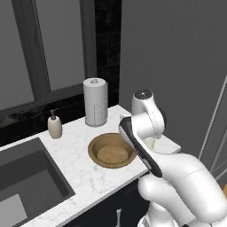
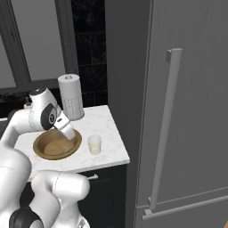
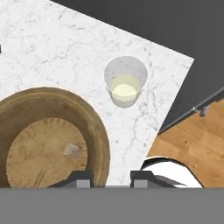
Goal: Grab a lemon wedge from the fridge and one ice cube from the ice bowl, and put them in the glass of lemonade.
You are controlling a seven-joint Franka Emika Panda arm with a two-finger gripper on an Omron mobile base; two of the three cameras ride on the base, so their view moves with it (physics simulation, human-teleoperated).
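In the hand view the gripper [image 3: 111, 178] sits at the bottom centre, its two tips standing narrowly apart with nothing visible between them; just above them at lower left lies the ice bowl [image 3: 94, 131], a pale ice cube [image 3: 72, 150] on its floor; the glass of lemonade [image 3: 125, 81] stands beside the bowl at upper centre on the marble counter [image 3: 52, 48]; the fridge [image 2: 187, 111], door closed, fills the right of the right base view
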